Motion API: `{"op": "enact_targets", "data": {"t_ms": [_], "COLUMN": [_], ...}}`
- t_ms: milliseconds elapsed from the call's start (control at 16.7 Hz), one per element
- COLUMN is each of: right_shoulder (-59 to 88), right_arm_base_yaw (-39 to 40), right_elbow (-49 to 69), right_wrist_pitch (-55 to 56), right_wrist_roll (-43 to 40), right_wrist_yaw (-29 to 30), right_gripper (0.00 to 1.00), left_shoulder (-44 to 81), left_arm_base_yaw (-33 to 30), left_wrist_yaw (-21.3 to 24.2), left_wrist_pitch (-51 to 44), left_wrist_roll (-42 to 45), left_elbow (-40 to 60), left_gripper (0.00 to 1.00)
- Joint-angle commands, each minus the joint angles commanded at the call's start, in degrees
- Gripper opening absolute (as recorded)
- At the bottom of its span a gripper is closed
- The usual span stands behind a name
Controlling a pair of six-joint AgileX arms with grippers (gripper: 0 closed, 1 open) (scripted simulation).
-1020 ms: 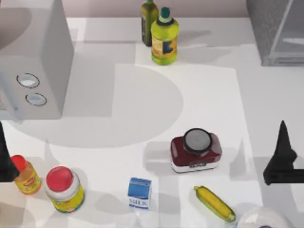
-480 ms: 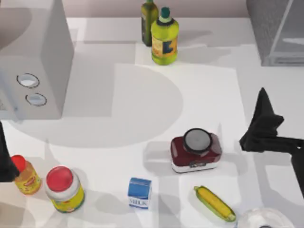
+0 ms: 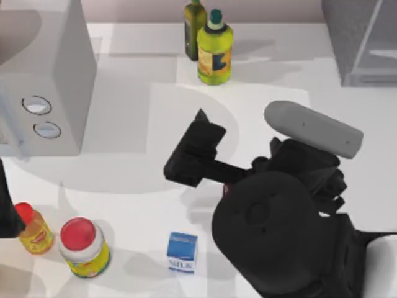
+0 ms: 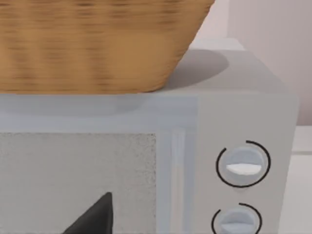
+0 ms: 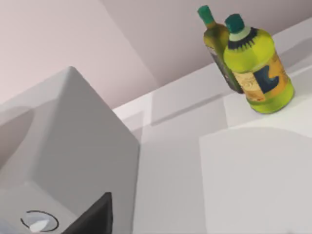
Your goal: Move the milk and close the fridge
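The milk point(image 3: 182, 251), a small carton with a blue top and white sides, stands upright near the table's front edge, left of centre. The fridge point(image 3: 348, 37) stands at the back right corner, speckled dark-grey casing with its pale inside point(image 3: 379, 53) showing. My right arm reaches over the table's middle. Its dark gripper point(image 3: 198, 127) hangs above the bare table behind the milk, well apart from it, pointing toward the back left. My left gripper point(image 3: 5, 208) stays at the left edge, beside a small red-capped bottle point(image 3: 34, 231).
A light-grey box with two round dials point(image 3: 53, 81) fills the back left, with a wicker basket point(image 4: 97, 44) on top. Two oil bottles point(image 3: 214, 51) stand at the back centre. A red-lidded, yellow-labelled jar point(image 3: 84, 247) stands left of the milk.
My right arm has swung from the right edge to over the table's middle. It now covers the red appliance and the corn cob. The left arm and the milk have not moved.
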Motion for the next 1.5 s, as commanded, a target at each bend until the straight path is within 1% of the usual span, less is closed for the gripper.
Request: {"op": "enact_targets", "data": {"t_ms": [240,420,600,720,840,1020,1320,1500], "right_shoulder": [18.44,31.8,43.03,48.81,52.95,55.61,55.46,54.56], "right_arm_base_yaw": [7.18,10.88,12.78,13.13,13.01,12.7,12.75,11.8], "right_elbow": [14.89,23.84,30.43,33.33,35.12,36.12,35.9,33.74], "right_wrist_pitch": [-21.13,-35.78,-47.78,-53.83,-58.11,-60.81,-60.55,-57.1], "right_wrist_roll": [19.54,32.16,42.51,47.61,51.02,53.0,52.82,50.46], "right_wrist_yaw": [2.31,4.87,7.97,10.09,11.89,13.21,13.1,13.38], "right_gripper": [1.0,1.0,1.0,1.0,1.0,1.0,1.0,1.0], "left_shoulder": [0.0,0.0,0.0,0.0,0.0,0.0,0.0,0.0], "left_arm_base_yaw": [0.0,0.0,0.0,0.0,0.0,0.0,0.0,0.0], "left_wrist_yaw": [0.0,0.0,0.0,0.0,0.0,0.0,0.0,0.0], "left_wrist_pitch": [0.0,0.0,0.0,0.0,0.0,0.0,0.0,0.0], "left_wrist_roll": [0.0,0.0,0.0,0.0,0.0,0.0,0.0,0.0], "left_elbow": [0.0,0.0,0.0,0.0,0.0,0.0,0.0,0.0], "left_gripper": [1.0,1.0,1.0,1.0,1.0,1.0,1.0,1.0]}}
